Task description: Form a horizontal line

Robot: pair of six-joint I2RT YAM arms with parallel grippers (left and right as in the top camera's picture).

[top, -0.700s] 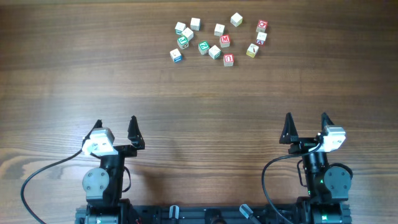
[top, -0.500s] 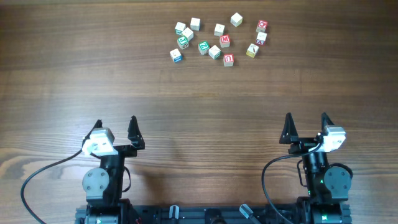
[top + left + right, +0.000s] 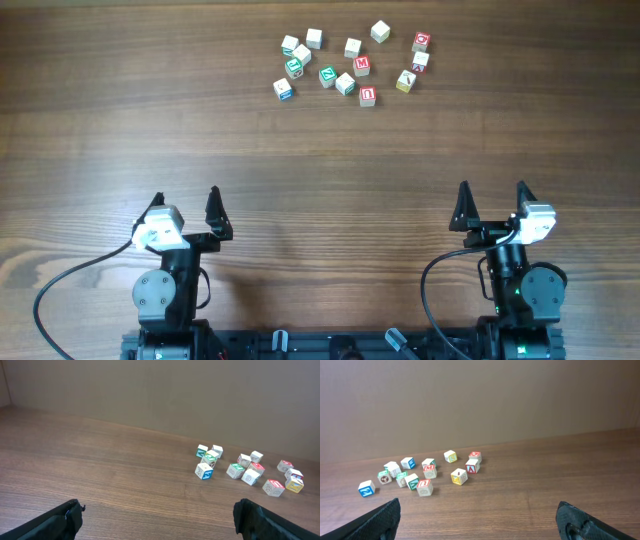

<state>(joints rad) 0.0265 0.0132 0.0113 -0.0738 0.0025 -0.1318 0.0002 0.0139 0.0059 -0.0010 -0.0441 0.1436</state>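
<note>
1. Blue-edged cube (image 3: pixel 284 89) sits at the near-left corner of a loose scatter of cubes, far side of the table (image 3: pixel 320 160).
2. Green-letter cube (image 3: pixel 327 75) is right of the blue-edged cube and slightly farther back, with a gap between them.
3. Plain tan cube (image 3: pixel 345 84) is further right of the blue-edged cube, just beside the green-letter one. The three make a ragged row, not a straight line.
4. Other cubes (image 3: pixel 362 65) spread behind and to the right of the blue-edged cube, with red, yellow and plain tops.
5. Left gripper (image 3: pixel 187 208) is well apart from the blue-edged cube, on the near side. Its jaws are spread wide and hold nothing.
6. Right gripper (image 3: pixel 492 205) is near side too, far right of the blue-edged cube, also spread wide and holding nothing.
7. Overhead only: both arm bases, cables (image 3: pixel 60 285).
8. Left wrist: the blue-edged cube's side face with a blue mark, nearest of the group. Dark fingertips (image 3: pixel 70 517) show in the bottom corners.
9. Right wrist only: a red A on a cube's side face (image 3: pixel 472 466), well right of the blue-edged cube.
10. Both wrist views show a plain wall (image 3: pixel 480 400) behind the cubes, which the overhead does not.
</note>
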